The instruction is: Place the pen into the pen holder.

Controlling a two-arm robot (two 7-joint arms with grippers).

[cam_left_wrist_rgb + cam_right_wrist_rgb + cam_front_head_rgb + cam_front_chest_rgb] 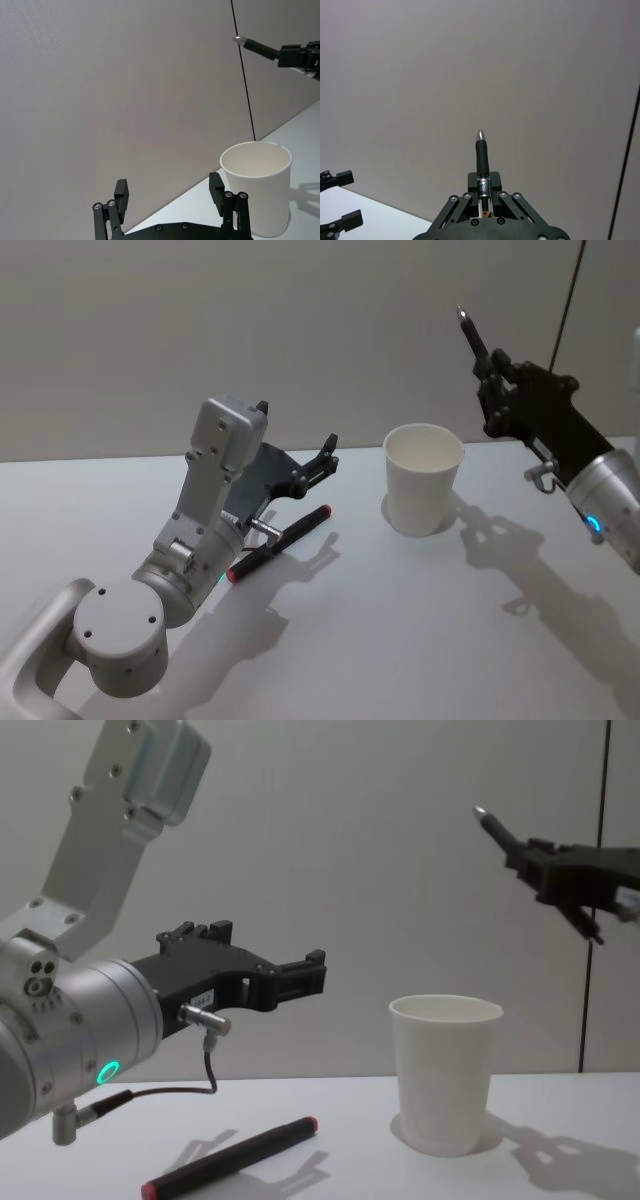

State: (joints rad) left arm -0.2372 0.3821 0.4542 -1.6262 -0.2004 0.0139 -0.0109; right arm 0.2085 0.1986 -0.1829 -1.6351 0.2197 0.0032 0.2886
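Because the slim black pen with the silver tip pointed up and away rather than down, held high and to the right of the plain white paper cup, a drop from there looked unsafe. It would probably have landed on the pale desk outside the rim. Brought across at a slant, it could also have struck the rolled rim and tipped the light cup, which stood upright with nothing steadying it. The right jaws were closed on the pen's lower barrel, so most of its length stuck out free and might have swivelled in the grip. The right arm reached in raised, its wrist angled up toward the wall. The left arm hovered low to the left of the cup. The left jaws were spread wide and held nothing, and a second black pen with red ends lay flat on the desk beneath.
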